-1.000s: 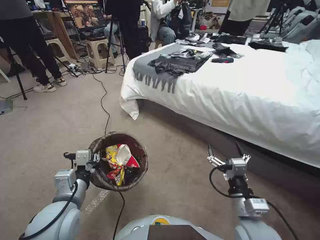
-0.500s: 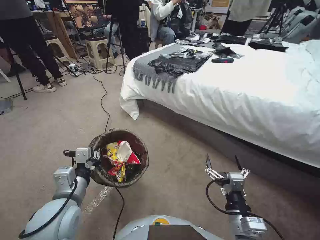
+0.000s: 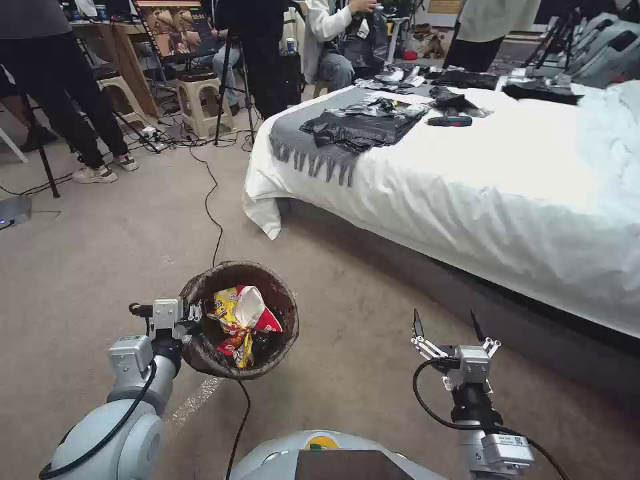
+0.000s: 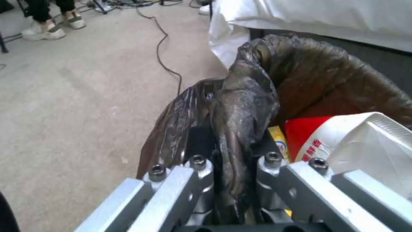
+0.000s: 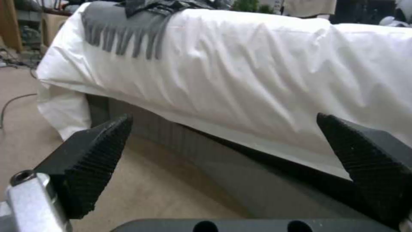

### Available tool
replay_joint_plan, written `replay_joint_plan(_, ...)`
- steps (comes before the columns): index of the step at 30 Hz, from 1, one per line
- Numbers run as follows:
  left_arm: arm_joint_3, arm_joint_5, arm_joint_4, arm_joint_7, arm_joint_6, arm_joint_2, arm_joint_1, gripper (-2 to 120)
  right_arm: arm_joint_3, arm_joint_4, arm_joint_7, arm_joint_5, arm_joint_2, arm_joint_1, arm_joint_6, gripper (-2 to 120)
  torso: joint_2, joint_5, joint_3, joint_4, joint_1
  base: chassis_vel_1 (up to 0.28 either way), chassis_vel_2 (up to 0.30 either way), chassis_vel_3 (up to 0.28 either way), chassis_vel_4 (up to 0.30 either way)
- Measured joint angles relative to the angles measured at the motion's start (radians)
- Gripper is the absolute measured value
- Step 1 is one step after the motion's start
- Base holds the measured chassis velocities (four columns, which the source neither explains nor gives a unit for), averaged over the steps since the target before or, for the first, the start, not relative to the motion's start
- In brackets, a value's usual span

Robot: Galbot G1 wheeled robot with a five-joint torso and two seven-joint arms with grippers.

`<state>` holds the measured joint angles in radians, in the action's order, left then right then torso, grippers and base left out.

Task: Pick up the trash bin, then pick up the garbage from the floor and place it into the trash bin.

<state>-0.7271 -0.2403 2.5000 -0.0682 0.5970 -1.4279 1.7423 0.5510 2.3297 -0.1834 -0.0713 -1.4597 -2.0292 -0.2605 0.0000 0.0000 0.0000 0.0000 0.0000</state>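
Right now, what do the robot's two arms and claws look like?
Both arms are pale grey rounded shells with black wrist sections and looping black cables. The left claw has a silver metal bracket with bolts. The right claw has black pointed fingers with ribbed pads; a coded label sits below its wrist.

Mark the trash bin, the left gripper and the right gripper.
trash bin [image 3: 277, 303], head view, far bag-lined rim.
left gripper [image 3: 195, 313], head view, fingertips clamped on rim.
right gripper [image 3: 447, 325], head view, gap between open fingertips.

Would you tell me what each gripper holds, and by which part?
Left gripper clamps the trash bin by its bag-covered rim; right gripper holds nothing.
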Motion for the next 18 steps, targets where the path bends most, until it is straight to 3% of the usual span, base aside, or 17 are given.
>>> replay_joint_plan(18, -0.002, -0.007, 0.0, 0.001, -0.003, -0.005, 0.013, 7, -0.006, 0.002, -0.01, 0.006, 0.012, -0.005, 0.008, 100, 0.0, 0.0, 0.0, -0.0001, 0.0, 0.052, 0.054, 0.052, 0.048)
